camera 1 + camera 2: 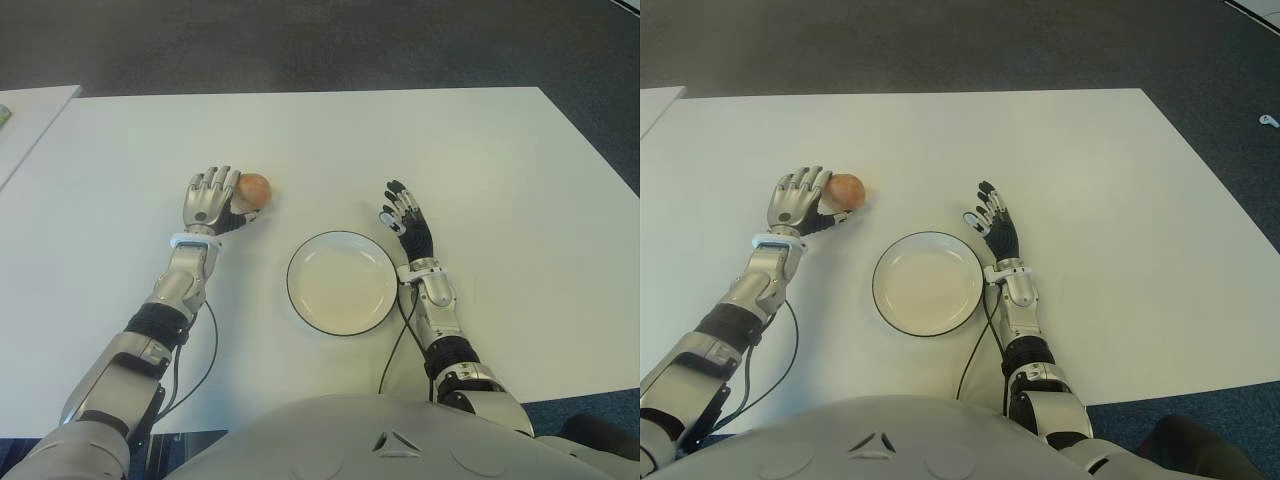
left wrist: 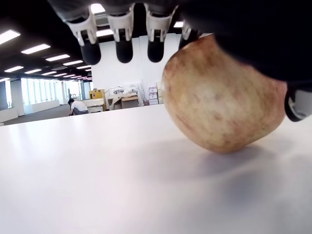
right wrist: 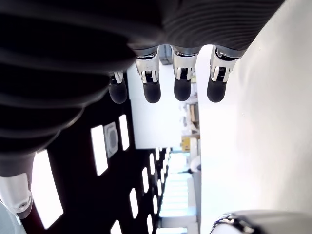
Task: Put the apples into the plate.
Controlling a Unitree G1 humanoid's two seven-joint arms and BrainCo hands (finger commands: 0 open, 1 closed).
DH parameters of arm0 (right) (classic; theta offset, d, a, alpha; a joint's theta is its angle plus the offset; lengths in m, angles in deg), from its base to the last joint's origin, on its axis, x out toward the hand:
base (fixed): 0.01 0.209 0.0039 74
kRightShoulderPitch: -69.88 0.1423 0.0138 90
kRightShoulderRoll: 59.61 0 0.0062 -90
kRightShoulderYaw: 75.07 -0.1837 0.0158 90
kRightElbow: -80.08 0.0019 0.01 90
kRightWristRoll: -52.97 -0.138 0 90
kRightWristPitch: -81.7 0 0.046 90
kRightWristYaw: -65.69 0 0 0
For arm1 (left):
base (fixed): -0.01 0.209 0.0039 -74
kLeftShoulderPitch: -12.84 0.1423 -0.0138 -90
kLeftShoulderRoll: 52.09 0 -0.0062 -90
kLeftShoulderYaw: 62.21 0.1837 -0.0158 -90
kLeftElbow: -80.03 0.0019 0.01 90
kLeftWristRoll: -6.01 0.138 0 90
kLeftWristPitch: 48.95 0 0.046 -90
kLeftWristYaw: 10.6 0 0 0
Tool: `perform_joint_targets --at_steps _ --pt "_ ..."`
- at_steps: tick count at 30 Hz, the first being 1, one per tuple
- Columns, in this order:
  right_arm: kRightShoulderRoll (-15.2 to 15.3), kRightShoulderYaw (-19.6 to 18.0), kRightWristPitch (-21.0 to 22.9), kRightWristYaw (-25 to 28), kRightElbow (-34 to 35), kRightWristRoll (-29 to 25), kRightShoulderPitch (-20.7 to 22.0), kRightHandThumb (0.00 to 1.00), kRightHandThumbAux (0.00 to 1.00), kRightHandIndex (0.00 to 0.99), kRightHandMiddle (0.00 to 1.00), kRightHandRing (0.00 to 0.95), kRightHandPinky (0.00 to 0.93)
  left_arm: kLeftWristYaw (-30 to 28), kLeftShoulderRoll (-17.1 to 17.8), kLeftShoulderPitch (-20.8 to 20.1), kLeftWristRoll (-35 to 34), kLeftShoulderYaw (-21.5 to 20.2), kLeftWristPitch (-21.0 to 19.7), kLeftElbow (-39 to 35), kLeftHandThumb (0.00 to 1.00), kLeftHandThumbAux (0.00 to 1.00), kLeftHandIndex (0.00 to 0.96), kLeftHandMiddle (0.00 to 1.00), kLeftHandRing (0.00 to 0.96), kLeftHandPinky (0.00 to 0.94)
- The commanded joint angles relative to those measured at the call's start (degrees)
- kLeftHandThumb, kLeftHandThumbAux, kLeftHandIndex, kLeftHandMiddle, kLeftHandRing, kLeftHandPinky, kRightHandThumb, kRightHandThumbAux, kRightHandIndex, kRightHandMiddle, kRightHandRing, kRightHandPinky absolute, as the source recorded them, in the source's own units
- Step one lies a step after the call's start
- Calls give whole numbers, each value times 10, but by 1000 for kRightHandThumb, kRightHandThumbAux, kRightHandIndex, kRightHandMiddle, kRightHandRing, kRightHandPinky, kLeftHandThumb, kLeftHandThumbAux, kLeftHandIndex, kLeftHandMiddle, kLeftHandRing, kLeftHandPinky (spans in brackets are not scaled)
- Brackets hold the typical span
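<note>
— On the white surface (image 1: 480, 160), to the robot's left of the plate, sits the one apple (image 1: 254, 188) in view. It rests on the surface, as the left wrist view shows, with its shadow under it.

— And the left hand (image 1: 212, 200)?

— Right against the apple, on its left side. The four fingers (image 2: 124, 49) stretch straight out beside it, not wrapped round, while the thumb side seems to press at the fruit's near flank. So the hand is wide, touching but holding nothing as yet.

— What of the plate (image 1: 300, 262)?

— Bare inside, white with a dark rim, lying between the two arms, well apart from the apple.

— The right hand (image 1: 405, 217)?

— Just beside the plate's right edge, fingers spread and holding nothing.

— How far along, then?

— By the look of it, at the very start: no apple is in the plate. The grasp must close, then lift, carry across and set down. Only one apple shows, though the task speaks of several.
</note>
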Motion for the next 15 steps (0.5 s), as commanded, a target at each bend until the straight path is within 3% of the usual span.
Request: perform_joint_targets --at_steps 1,15 --pt "-15 -11 -9 3 -78 -19 -98 127 534 0 0 0 23 3 -18 -7 -13 20 6 38 290 258 0 0 0 0" --pt "-15 -12 -15 3 -83 -18 -98 129 531 0 0 0 24 41 -32 -66 -22 36 5 121 297 263 0 0 0 0"
